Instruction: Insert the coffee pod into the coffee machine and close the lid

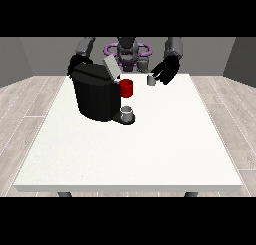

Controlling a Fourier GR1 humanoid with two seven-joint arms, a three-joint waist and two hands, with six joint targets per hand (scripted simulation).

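Aloft — hand (166,70) at coffee pod (151,80)

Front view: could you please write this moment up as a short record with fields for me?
surface: white table
machine: black coffee machine, at the view's left of centre
lid: grey lid, raised and tilted
red part: red holder on the machine's side
cup: grey cup on the machine's base
pod: small grey coffee pod, at the hand at the view's right, above the table
other hand: hand at the view's left, behind the machine, mostly hidden
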